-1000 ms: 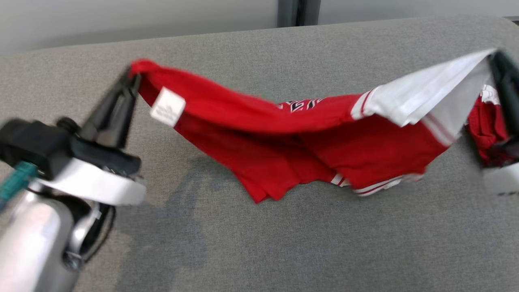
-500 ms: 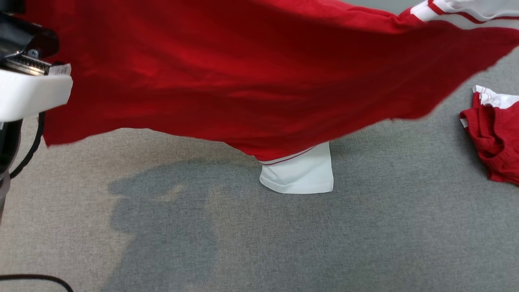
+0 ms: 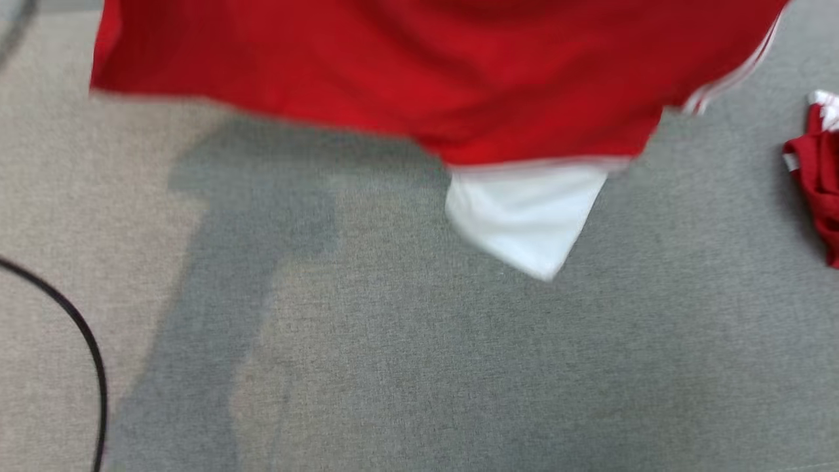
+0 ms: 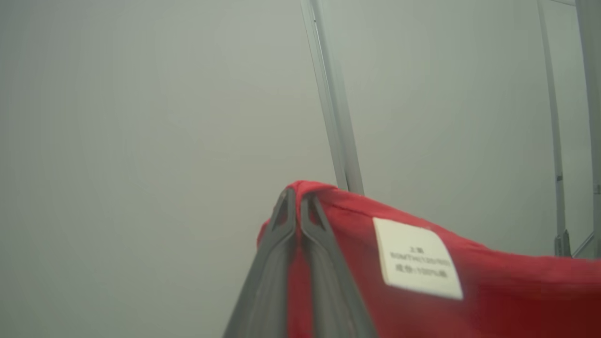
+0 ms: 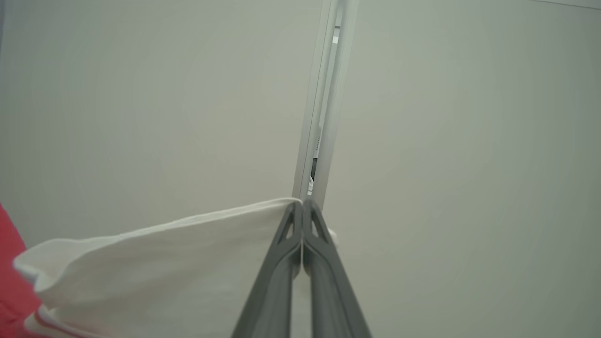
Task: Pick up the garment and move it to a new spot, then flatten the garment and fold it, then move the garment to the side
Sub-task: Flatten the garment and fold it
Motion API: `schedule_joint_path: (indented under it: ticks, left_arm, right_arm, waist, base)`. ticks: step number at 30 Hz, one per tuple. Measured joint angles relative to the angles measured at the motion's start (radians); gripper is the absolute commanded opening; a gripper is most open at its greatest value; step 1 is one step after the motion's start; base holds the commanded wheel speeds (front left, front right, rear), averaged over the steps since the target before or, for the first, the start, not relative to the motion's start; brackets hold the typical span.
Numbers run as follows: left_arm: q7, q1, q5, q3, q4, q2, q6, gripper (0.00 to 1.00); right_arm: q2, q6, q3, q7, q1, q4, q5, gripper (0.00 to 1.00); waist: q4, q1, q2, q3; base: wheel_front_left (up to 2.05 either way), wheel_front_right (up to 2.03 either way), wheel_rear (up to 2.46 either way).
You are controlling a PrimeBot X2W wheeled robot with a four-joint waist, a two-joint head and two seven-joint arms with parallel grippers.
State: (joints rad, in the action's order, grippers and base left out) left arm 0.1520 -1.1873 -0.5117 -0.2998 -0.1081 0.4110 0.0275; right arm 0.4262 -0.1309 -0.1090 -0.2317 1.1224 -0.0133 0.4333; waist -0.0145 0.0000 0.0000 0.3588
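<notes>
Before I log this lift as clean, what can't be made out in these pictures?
- Head view: the garment is cut off by the top edge, hiding its upper part; its hem is motion-blurred.
- Head view: the red cloth is cut off by the right edge.
- Left wrist view: the label print is too blurred to read.
- Right wrist view: the white sleeve runs off the bottom edge.
</notes>
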Motion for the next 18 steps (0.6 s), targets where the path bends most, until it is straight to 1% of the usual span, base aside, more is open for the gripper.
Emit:
schedule_joint_path:
  ticks: [2,3,4,6,10,13,15,18]
  left_arm:
    - [-0.025,-0.094,0.011,-0.003,-0.112,-0.010,0.018,0.00]
    - [-0.059,-0.179,0.023,-0.006,-0.227,-0.020,0.032,0.00]
    - [-0.080,-0.220,0.030,-0.010,-0.280,-0.025,0.041,0.00]
    - [-0.112,-0.290,0.035,-0.009,-0.381,-0.038,0.048,0.00]
    - [-0.145,-0.418,0.035,0.011,-0.546,-0.051,0.042,0.00]
    - [-0.173,-0.465,0.024,0.021,-0.631,-0.061,0.048,0.00]
    - [-0.185,-0.470,0.016,0.016,-0.689,-0.066,0.062,0.00]
    - [-0.201,-0.470,-0.008,0.011,-0.756,-0.074,0.080,0.00]
  right_arm:
    - [-0.015,0.000,-0.034,0.036,0.101,-0.096,0.003,0.00]
    - [-0.040,0.000,-0.056,0.075,0.205,-0.207,0.023,0.00]
    - [-0.048,0.000,-0.067,0.095,0.252,-0.266,0.025,0.00]
    - [-0.085,0.000,-0.064,0.142,0.338,-0.371,0.057,0.00]
    - [-0.137,0.000,-0.044,0.235,0.531,-0.556,0.064,0.00]
    - [-0.165,0.000,-0.070,0.269,0.611,-0.672,0.063,0.00]
    - [-0.181,0.000,-0.103,0.286,0.629,-0.725,0.066,0.00]
    - [-0.184,0.000,-0.144,0.294,0.634,-0.791,0.090,0.00]
  waist:
    - [0.000,0.0000,0.0000,0.026]
    - [-0.003,0.0000,0.0000,0.046]
    - [-0.006,0.0000,0.0000,0.054]
    - [-0.012,0.0000,0.0000,0.064]
    - [-0.022,0.0000,0.0000,0.090]
    - [-0.029,0.0000,0.0000,0.113]
    - [-0.035,0.0000,0.0000,0.123]
    - [-0.041,0.0000,0.0000,0.141]
  base:
    - [0.00,0.00,0.00]
    - [0.00,0.00,0.00]
    - [0.00,0.00,0.00]
    - [0.00,0.00,0.00]
    - [0.00,0.00,0.00]
    - [0.00,0.00,0.00]
    - [0.00,0.00,0.00]
    - [0.00,0.00,0.00]
